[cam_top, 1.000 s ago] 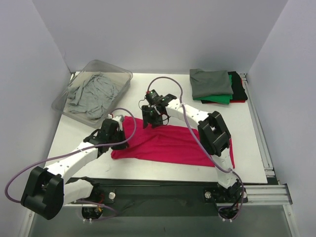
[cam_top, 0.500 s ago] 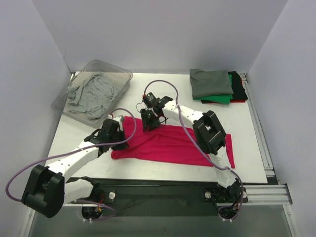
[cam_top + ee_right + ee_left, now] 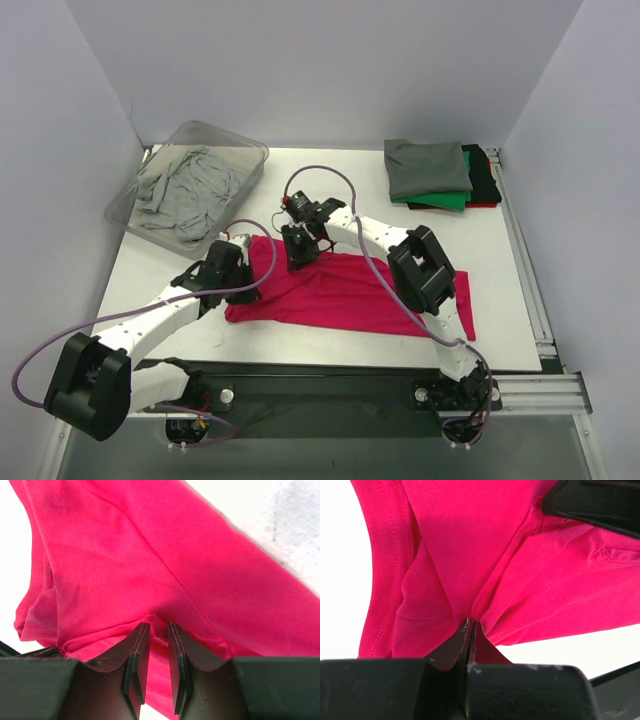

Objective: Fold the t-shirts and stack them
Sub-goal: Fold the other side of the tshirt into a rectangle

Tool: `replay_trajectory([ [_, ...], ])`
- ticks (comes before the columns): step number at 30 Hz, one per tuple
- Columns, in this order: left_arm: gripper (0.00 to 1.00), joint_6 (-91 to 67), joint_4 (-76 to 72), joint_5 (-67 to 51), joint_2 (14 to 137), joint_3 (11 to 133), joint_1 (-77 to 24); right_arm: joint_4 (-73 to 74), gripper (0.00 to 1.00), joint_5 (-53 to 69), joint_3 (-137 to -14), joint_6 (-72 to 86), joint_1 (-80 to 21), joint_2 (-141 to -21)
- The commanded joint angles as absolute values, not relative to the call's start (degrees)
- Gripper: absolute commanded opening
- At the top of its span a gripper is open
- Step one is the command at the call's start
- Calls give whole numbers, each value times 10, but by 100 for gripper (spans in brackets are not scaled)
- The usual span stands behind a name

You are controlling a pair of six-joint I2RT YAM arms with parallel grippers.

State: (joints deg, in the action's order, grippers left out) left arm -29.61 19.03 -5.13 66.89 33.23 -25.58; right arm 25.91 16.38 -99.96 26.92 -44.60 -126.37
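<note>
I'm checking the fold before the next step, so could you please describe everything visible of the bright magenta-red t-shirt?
The bright magenta-red t-shirt is soft, plain knit cloth with a stitched hem, lying as a wide wrinkled band across the near part of the white table. The left end effector is shut on a fold near its left end; the right end effector pinches a ridge of cloth at its far edge.

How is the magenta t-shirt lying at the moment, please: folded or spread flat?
Partly folded: the magenta t-shirt lies as a doubled band, creased.
</note>
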Motion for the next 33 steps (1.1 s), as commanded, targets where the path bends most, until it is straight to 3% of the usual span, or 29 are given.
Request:
replay_trajectory([
  [1,0,-300,185,-47,669,330,-259,270,22,178,-1012,256,-453,-1274],
  [4,0,-302,185,-47,665,330,-259,270,20,176,-1010,252,-454,-1277],
  [10,0,-305,187,-47,663,328,-259,270,0,169,-1004,252,-454,-1280],
  [33,0,-314,193,-46,660,323,-256,234,0,193,-909,287,-448,-1166],
])
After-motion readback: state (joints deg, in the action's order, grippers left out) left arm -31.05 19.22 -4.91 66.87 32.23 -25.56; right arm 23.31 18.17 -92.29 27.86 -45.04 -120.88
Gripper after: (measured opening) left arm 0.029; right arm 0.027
